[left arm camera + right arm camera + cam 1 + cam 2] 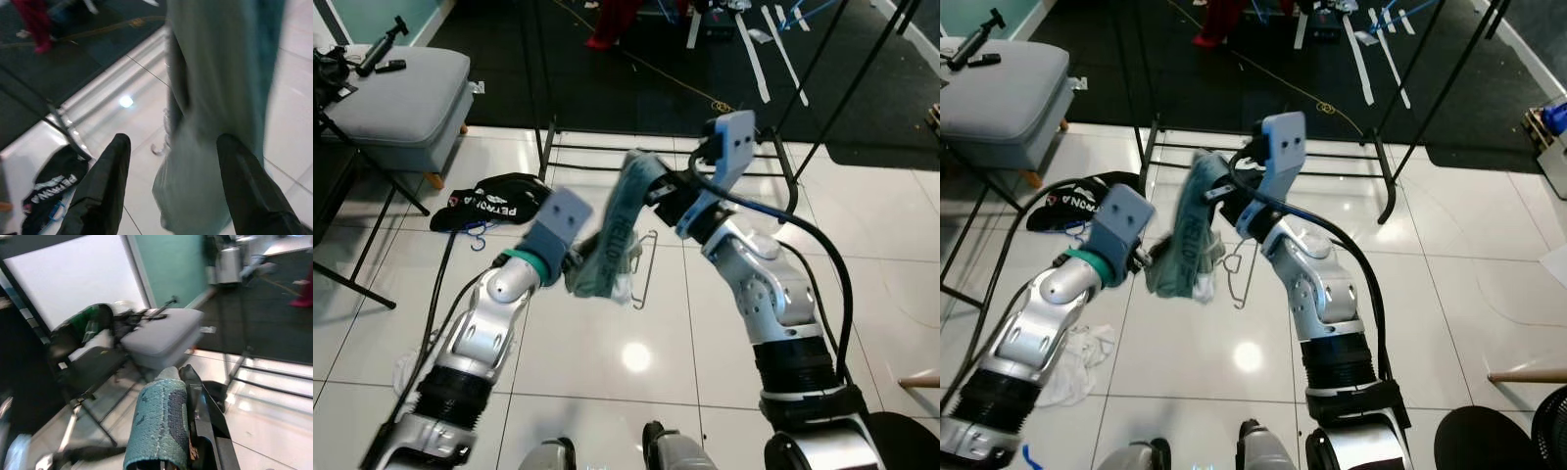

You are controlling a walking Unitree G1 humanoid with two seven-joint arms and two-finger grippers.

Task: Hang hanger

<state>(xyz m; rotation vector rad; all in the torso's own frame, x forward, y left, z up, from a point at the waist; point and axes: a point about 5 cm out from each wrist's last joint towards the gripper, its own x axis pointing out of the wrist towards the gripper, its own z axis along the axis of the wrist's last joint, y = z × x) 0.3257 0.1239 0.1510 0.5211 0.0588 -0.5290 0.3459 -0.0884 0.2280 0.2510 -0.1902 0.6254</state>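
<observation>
A teal-green garment (617,230) hangs on a thin wire hanger (646,264) in mid-air over the white tiles. My right gripper (1226,191) is shut on the garment's upper end; in the right wrist view a black finger (203,406) lies against the teal cloth (161,426). My left gripper (174,141) is open at the garment's lower part, its fingers (105,186) spread to either side of the hanging cloth (215,98). The black clothes rack (546,117) stands just beyond, and its top rail is out of frame.
The rack's base bars (656,152) cross the floor ahead. A black garment (499,201) lies on the tiles at left, near a grey cushioned seat (401,98) and black folding stand legs (372,235). A white cloth (1077,357) lies by my left arm.
</observation>
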